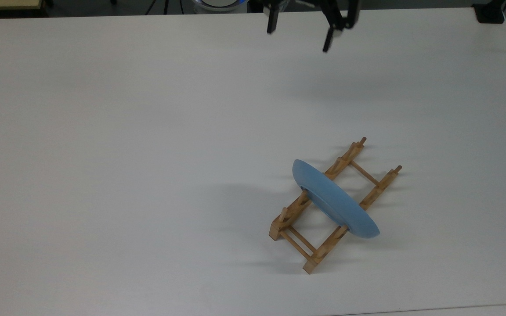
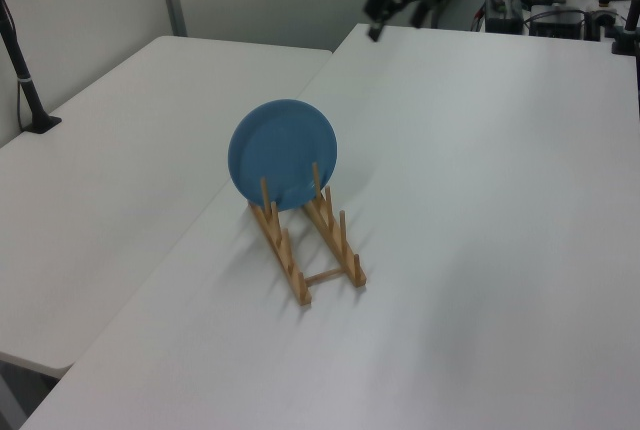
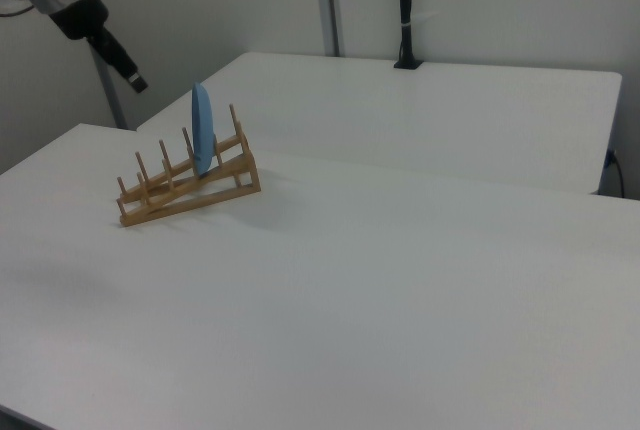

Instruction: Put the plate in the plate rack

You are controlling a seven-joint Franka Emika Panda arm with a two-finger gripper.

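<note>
The gripper (image 1: 299, 33) hangs high over the table's (image 1: 147, 131) far edge, fingers spread apart and empty, well clear of the work; the light-blue plate (image 1: 334, 205) stands on edge in the wooden plate rack (image 1: 314, 228), wedged between upright pegs that keep it from tipping; the placement looks complete.
</note>
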